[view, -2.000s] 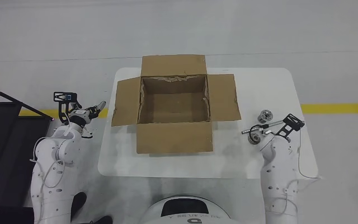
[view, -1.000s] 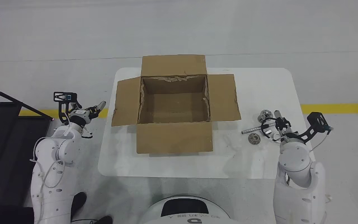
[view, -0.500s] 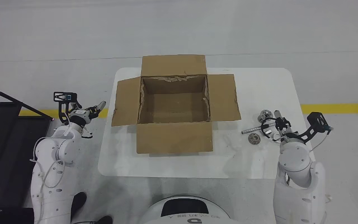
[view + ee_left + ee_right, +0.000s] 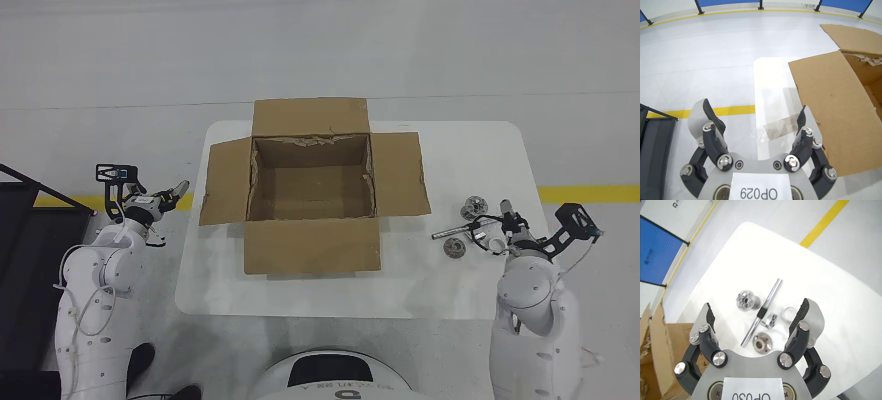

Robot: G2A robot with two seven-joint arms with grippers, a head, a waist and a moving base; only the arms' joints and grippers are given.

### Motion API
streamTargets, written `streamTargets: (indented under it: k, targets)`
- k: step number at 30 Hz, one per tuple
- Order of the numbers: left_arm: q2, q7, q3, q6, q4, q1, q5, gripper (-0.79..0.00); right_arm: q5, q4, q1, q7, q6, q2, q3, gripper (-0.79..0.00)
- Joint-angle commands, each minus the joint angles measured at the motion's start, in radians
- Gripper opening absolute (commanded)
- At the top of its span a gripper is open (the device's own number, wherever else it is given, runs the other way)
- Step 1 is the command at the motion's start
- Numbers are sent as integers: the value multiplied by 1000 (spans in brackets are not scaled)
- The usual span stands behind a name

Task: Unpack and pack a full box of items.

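Seemingly we have the unpacking done — the box (image 4: 312, 192) sits empty on the table (image 4: 470, 150), metal parts (image 4: 745, 301) near it by our spread right gripper (image 4: 757, 303), left gripper (image 4: 754, 104) spread too — packing remains

There was one box (image 4: 312, 190) with four flaps (image 4: 400, 175), and one table (image 4: 480, 150). Besides these there were five others, all metal and no two alike: one rod (image 4: 773, 293), one hub (image 4: 746, 300), one flange (image 4: 762, 344), one clamp (image 4: 770, 320) and one ring (image 4: 788, 311).
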State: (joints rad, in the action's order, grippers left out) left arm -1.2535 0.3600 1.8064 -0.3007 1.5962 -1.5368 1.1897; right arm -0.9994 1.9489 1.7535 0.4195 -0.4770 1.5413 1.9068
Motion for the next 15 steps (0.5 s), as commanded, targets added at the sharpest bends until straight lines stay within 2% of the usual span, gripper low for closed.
streamTargets:
  k: [1, 4, 5, 6, 8, 9, 10, 11, 13, 15]
  targets:
    - [0, 0, 0, 0, 0, 0, 0, 0, -47, -26, -21, 30, -50, -5, 21, 0]
    - [0, 0, 0, 0, 0, 0, 0, 0, -136, -88, -63, 95, -91, -15, 27, -15]
    - [0, 0, 0, 0, 0, 0, 0, 0, -167, -107, -79, 127, -99, -19, 26, -77]
    - [0, 0, 0, 0, 0, 0, 0, 0, -191, -123, -97, 156, -103, -22, 25, -99]
    - [0, 0, 0, 0, 0, 0, 0, 0, -224, -150, -119, 238, -90, -29, 24, -197]
    - [0, 0, 0, 0, 0, 0, 0, 0, -233, -153, -127, 270, -83, -32, 31, -234]
    - [0, 0, 0, 0, 0, 0, 0, 0, -238, -154, -131, 292, -77, -35, 38, -237]
    - [0, 0, 0, 0, 0, 0, 0, 0, -239, -153, -131, 307, -72, -37, 46, -249]
    - [0, 0, 0, 0, 0, 0, 0, 0, -235, -148, -126, 323, -66, -39, 61, -406]
    - [0, 0, 0, 0, 0, 0, 0, 0, -237, -145, -118, 317, -78, -40, 70, -434]
